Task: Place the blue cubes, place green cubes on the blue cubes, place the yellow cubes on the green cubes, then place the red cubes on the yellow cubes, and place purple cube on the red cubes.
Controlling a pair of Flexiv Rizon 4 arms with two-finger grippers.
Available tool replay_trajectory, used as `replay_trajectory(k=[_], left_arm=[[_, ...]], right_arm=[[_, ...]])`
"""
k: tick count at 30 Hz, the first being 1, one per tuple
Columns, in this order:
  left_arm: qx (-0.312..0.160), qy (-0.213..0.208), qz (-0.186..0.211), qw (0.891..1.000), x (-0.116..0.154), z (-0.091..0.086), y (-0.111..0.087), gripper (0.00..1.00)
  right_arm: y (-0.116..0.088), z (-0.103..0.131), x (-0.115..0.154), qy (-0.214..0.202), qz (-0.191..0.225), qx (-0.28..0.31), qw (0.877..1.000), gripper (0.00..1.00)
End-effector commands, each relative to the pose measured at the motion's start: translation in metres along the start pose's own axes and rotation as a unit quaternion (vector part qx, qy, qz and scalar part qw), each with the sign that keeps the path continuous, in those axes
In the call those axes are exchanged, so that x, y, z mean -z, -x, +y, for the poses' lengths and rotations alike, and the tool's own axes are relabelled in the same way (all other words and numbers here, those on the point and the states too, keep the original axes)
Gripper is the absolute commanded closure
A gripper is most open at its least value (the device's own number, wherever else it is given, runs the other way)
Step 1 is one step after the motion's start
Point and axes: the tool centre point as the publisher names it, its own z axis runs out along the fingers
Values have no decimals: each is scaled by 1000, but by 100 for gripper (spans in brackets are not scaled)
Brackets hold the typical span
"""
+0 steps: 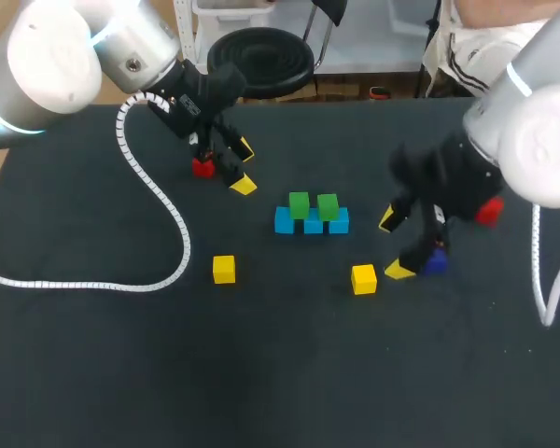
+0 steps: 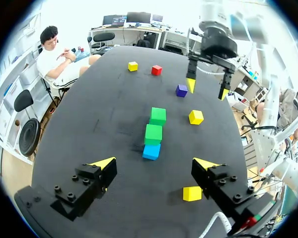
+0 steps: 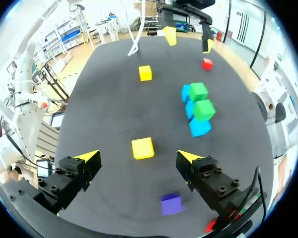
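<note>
Three blue cubes (image 1: 313,224) lie in a row at the table's middle, and two green cubes (image 1: 299,203) sit on them. My left gripper (image 1: 245,168) hangs open beside a red cube (image 1: 203,167). My right gripper (image 1: 394,245) hangs open between a yellow cube (image 1: 363,278) and the purple cube (image 1: 435,263). Another yellow cube (image 1: 224,269) lies front left. A second red cube (image 1: 489,211) shows by the right arm. From the left wrist, the open gripper (image 2: 155,163) looks along the row (image 2: 151,151). From the right wrist, the yellow cube (image 3: 142,148) lies ahead of the open gripper (image 3: 138,158).
A white ribbed cable (image 1: 154,196) trails from the left arm across the table's left half. A third yellow cube (image 2: 132,66) lies at the far right edge, seen only from the left wrist.
</note>
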Motion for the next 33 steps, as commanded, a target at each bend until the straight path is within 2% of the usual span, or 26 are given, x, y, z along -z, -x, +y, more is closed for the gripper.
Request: replay_trajectory(k=[1, 9, 17, 26, 33], left_arm=[[-1, 0, 0, 1000, 0, 0, -1, 0], [-1, 0, 0, 1000, 0, 0, -1, 0], [-1, 0, 0, 1000, 0, 0, -1, 0], [-1, 0, 0, 1000, 0, 0, -1, 0], [-1, 0, 0, 1000, 0, 0, -1, 0]], right_arm=[[-6, 21, 4, -14, 3, -2, 1000, 0], [-27, 35, 8, -2, -13, 11, 1000, 0], [-43, 36, 11, -21, -45, 6, 999, 0], [-35, 8, -26, 18, -72, 48, 996, 0], [0, -3, -44, 38, -61, 56, 996, 0]])
